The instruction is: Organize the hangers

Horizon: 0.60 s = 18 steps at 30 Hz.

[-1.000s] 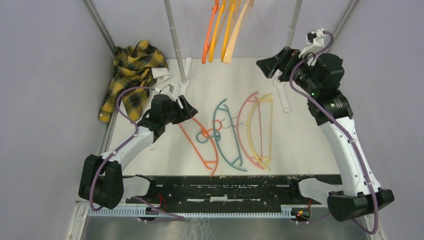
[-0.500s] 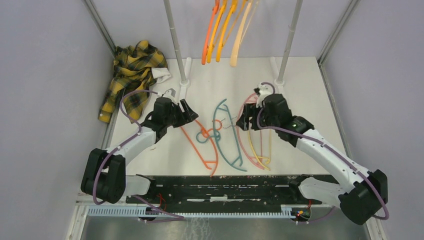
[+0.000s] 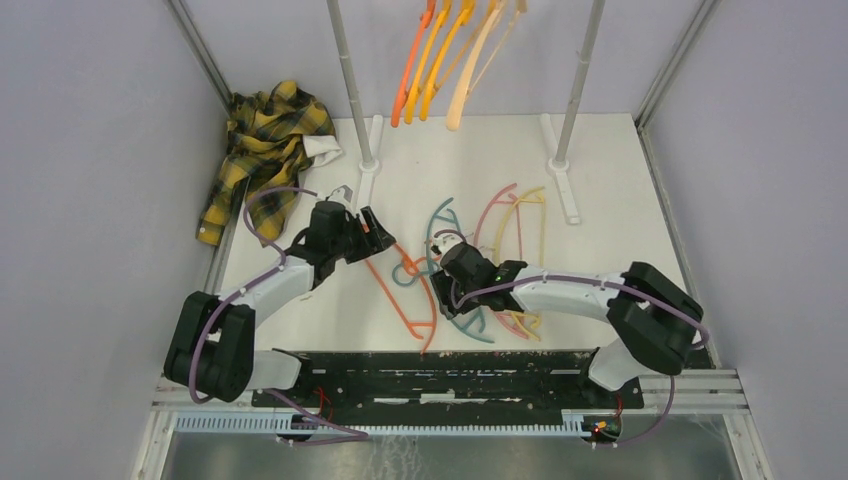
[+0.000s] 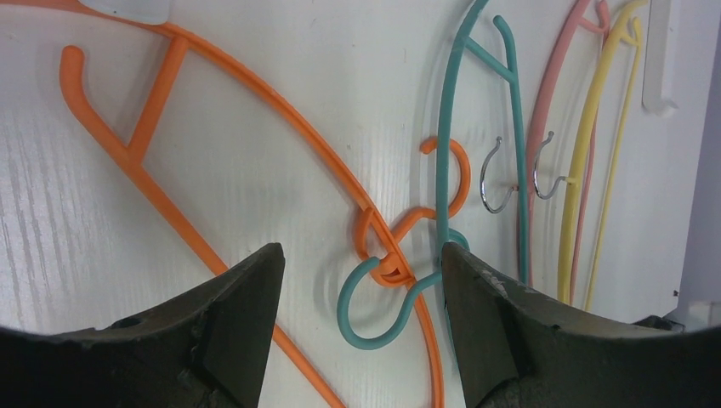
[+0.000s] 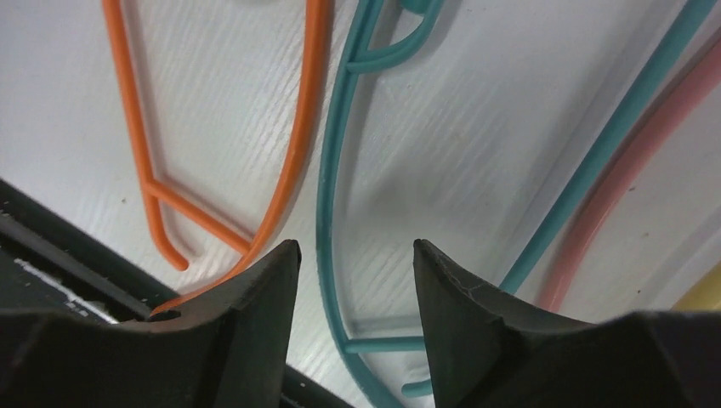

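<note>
Centrally, white grained table (image 3: 620,260) with loose hangers (image 4: 440,170), lilac-grey walls (image 3: 100,250) around.

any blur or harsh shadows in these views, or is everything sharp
Top external: even light, sharp, faint shadows. Left wrist: orange hanger and teal hanger crisp with soft shadows, the left gripper's fingers dark and soft. Right wrist: very close, teal hanger a little soft, the right gripper's fingers dark.

orange hanger (image 4: 255,81), teal hanger (image 4: 440,153), pink hanger (image 4: 545,102), yellow hanger (image 4: 563,255), yellow-and-black plaid shirt (image 3: 265,130)
</note>
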Each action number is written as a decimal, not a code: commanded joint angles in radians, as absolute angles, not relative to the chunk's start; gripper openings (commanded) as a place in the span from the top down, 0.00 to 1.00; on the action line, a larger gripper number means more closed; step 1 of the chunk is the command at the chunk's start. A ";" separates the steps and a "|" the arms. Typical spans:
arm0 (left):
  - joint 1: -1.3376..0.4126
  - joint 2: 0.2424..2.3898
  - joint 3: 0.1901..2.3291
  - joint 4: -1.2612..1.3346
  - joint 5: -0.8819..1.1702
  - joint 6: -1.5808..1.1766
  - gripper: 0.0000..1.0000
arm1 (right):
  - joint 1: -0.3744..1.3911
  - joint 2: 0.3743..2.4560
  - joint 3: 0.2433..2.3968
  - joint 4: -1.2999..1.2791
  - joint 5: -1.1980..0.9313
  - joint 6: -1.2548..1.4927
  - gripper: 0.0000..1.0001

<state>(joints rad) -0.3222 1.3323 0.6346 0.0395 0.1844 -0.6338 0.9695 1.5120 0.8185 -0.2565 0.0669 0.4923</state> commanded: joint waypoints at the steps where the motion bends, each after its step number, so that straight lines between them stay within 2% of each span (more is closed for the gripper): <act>1: -0.325 1.293 0.626 0.076 0.171 -0.601 0.25 | 0.971 1.585 0.885 -0.173 0.148 0.493 0.41; 9: -0.325 1.266 0.609 0.063 0.167 -0.591 0.25 | 1.000 1.663 0.901 -0.175 0.178 0.489 0.45; 18: -0.325 1.250 0.626 0.027 0.141 -0.571 0.25 | 1.011 1.628 0.902 -0.191 0.184 0.480 0.75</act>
